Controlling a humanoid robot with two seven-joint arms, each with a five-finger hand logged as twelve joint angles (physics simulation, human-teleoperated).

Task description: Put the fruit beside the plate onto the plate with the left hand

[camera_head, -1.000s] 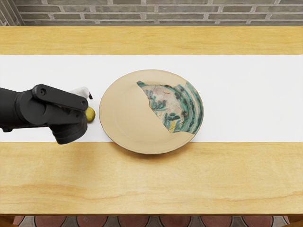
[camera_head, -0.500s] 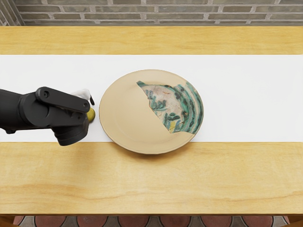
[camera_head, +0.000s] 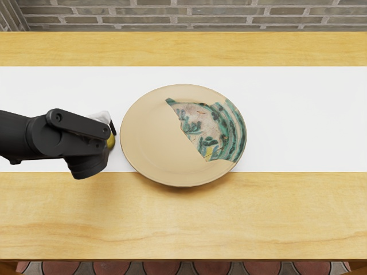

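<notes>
Wooden surface (camera_head: 183, 212), seen from above at a slant; brick wall (camera_head: 183, 14) along the far edge; a wide white runner (camera_head: 298, 114) lies across the wood from side to side.

Plate (camera_head: 150, 140) sits mid-runner, its near rim overhanging onto bare wood; round, tan; left part plain, right part painted with a green and teal pattern cut off along a curved, jagged line.

Left arm (camera_head: 31, 137) comes in from the left edge, black, lying low over the runner; the bulky wrist housing ends just short of the plate's left rim. The left robot hand (camera_head: 101, 118) shows only as a small patch of white at the far side of the wrist, with a dark tip beside it; the rest is hidden under the arm; cannot tell whether it is open, curled, or gripping anything.

Fruit (camera_head: 110, 141): only a yellow-green sliver shows, poking out from under the wrist on the plate side; it sits over the runner, just beside the plate's left rim, a thin strip of white between the two; off the plate; whether the robot hand touches it is hidden; shape and kind not readable from so little.
</notes>
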